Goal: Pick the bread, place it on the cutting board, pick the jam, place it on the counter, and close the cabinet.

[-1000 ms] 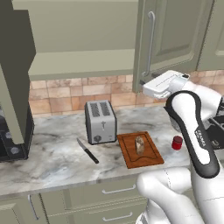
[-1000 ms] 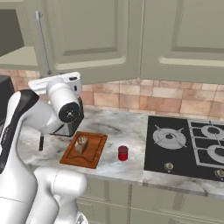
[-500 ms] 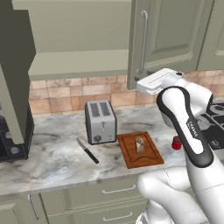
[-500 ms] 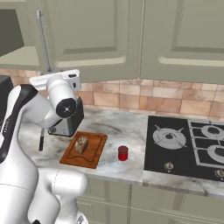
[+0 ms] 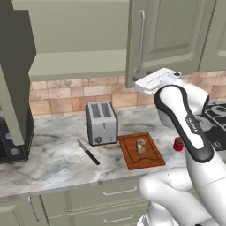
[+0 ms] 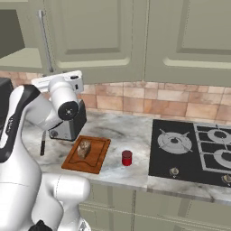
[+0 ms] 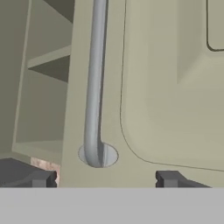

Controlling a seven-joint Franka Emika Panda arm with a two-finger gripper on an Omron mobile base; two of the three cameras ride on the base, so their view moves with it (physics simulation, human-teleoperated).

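The bread (image 5: 141, 145) (image 6: 84, 149) lies on the cutting board (image 5: 152, 159) (image 6: 97, 164). To its right the jam (image 5: 178, 144) (image 6: 127, 158) stands on the counter (image 5: 53, 159) (image 6: 122, 128). My gripper (image 7: 105, 179) is open, its fingertips (image 7: 40, 178) wide apart on either side of the foot of the silver handle (image 7: 94, 87) on the cabinet's right door (image 5: 172, 39) (image 6: 94, 36). My white hand (image 5: 155, 80) (image 6: 61, 82) sits by that door's lower edge. The left door (image 5: 15, 75) stands wide open, showing the inner shelf (image 5: 79, 64).
A silver toaster (image 5: 101, 122) stands behind the board, partly hidden by my arm in the right base view. A black-handled knife (image 5: 88, 152) (image 6: 43, 146) lies left of the board. The black stovetop (image 6: 194, 153) is on the right. A dark appliance (image 5: 13, 141) sits far left.
My hand has moved left and toward the cabinet, and the right door has swung further toward its frame. Bread, board and jam have not moved.
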